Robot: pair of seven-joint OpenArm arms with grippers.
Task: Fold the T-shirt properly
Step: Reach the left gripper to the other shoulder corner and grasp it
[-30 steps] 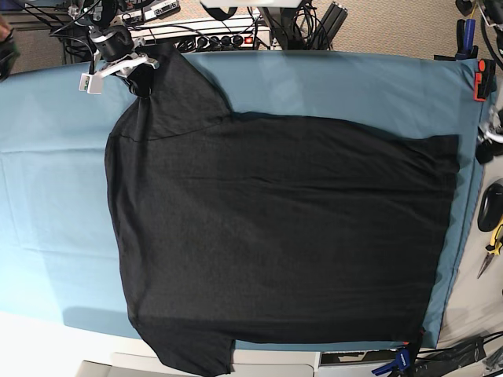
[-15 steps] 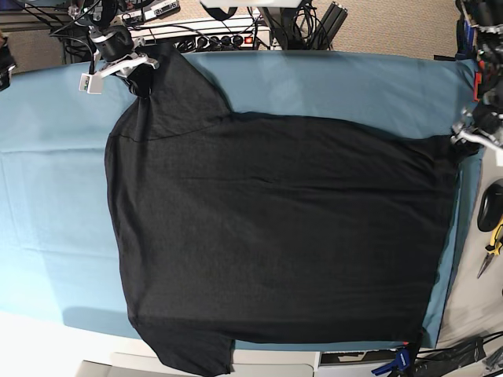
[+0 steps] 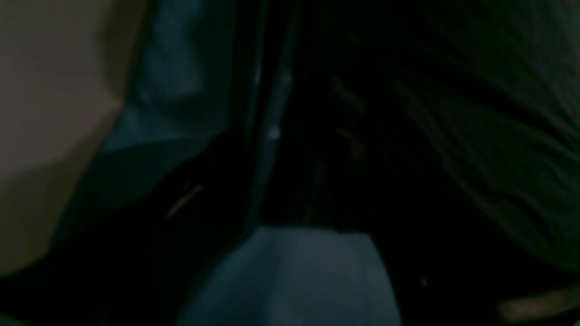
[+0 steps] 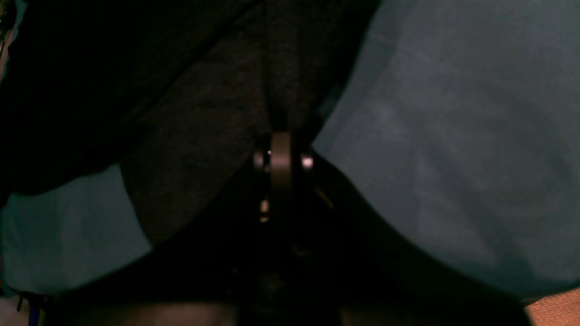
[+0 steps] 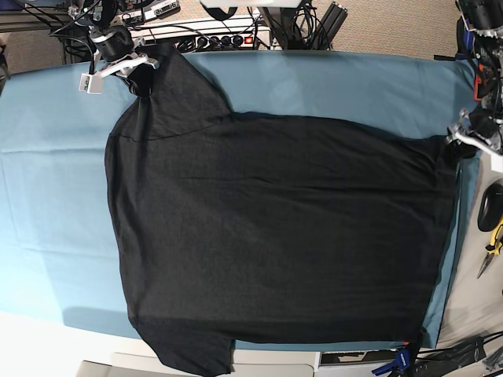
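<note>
The T-shirt [image 5: 275, 236] is lying spread flat, plain side up, across the teal cloth [image 5: 47, 196] covering the surface, filling the middle of the base view. No fold is showing yet; the whole folding sequence is judged to be outstanding. The right pincer [image 5: 140, 69], at upper left of the frame, is clamping the sleeve tip [image 4: 272, 104]. The left pincer [image 5: 462, 141], at the right edge, is sitting at the hem corner with its jaws apart, not yet gripping. Closing on that corner appears to be the next requirement.
</note>
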